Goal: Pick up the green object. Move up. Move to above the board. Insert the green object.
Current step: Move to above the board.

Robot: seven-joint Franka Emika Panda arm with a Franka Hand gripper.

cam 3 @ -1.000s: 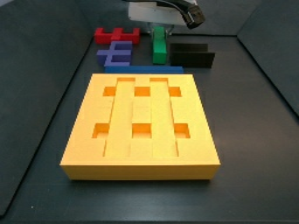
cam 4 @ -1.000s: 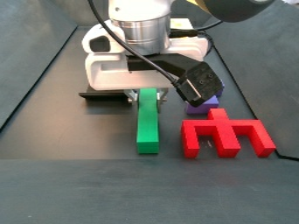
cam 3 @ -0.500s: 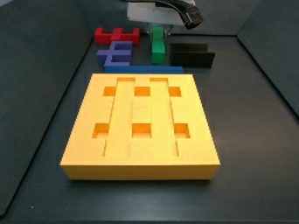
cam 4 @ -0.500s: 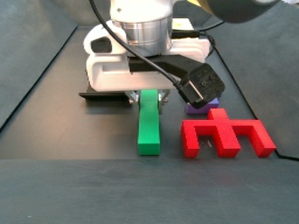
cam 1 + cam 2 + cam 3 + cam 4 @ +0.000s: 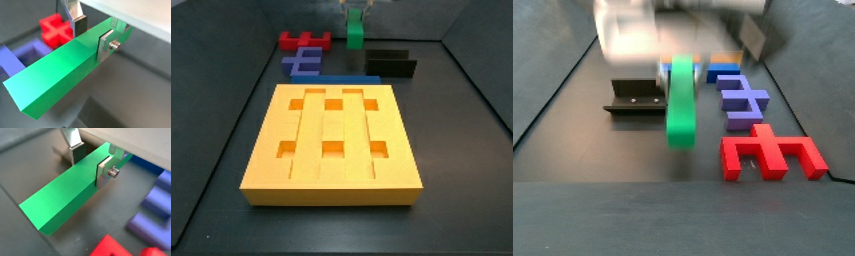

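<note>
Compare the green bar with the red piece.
The green object is a plain straight bar; the red piece is comb-shaped with prongs. The claw grips the green object near its middle, seemingly off the floor; the red piece lies untouched on the floor. Both are matte, solid-coloured blocks.

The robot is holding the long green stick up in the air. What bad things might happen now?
1. The hand grips the green object near its middle, so either free end may tip or twist between the fingers.
2. If tilted, it may not fit the board and its grooves.
3. Swinging over, a free end might knock the red piece or the purple block, which lie close by.
</note>
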